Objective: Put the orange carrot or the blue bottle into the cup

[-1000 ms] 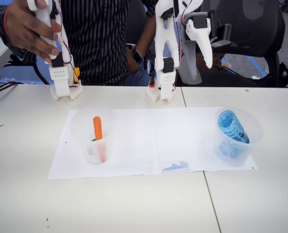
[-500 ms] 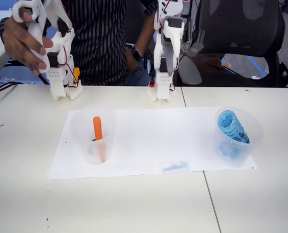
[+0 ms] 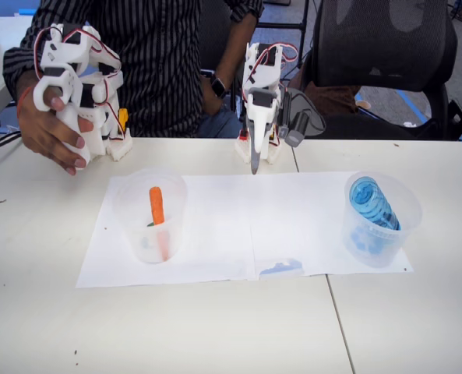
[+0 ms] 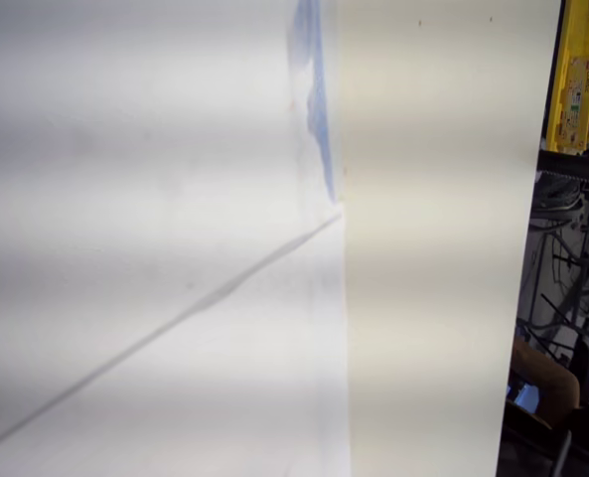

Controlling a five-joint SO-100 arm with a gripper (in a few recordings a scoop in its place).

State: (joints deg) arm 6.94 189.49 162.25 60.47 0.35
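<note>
Carrot [image 3: 157,208] upright in left cup [image 3: 150,216], bottle [image 3: 371,204] in right cup [image 3: 382,220], gripper [image 3: 255,160] clenched, empty, pointing down at table [image 3: 215,327] rear.

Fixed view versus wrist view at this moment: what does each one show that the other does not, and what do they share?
Fixed view: the carrot standing in the left cup, the blue bottle in the right cup, and the folded arm's pincer pointing down at the paper's far edge. Wrist view: a yellow item and cables beyond the table edge. Both: the white paper sheets, their blue smudge, and the table.
</note>
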